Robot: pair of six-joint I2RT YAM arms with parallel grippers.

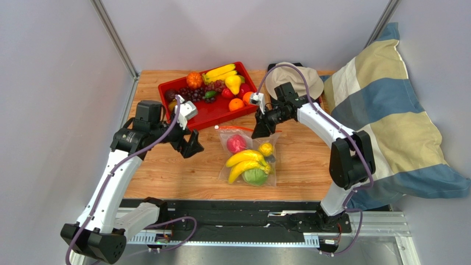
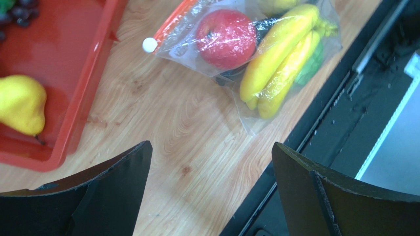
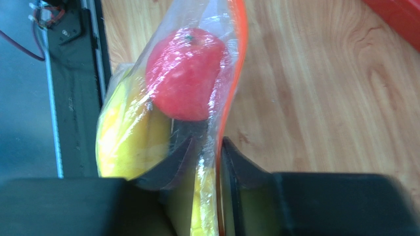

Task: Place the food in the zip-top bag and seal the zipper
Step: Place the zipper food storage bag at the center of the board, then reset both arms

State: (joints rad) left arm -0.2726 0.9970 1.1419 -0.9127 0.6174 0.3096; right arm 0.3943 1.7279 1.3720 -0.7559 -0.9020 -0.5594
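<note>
I see my right gripper pinching the bag beside its zipper — apple and bananas inside, bag lying on the table. Left gripper hangs wide open, empty — near the tray.

A red plastic tray sits at the far left of the wooden table, turned slightly askew. Just to its right, at the far edge, lies a beige cap. A large pillow striped in blue, tan and white slumps over the table's right side. A black mounting plate runs along the near edge. Grey walls enclose the space.
</note>
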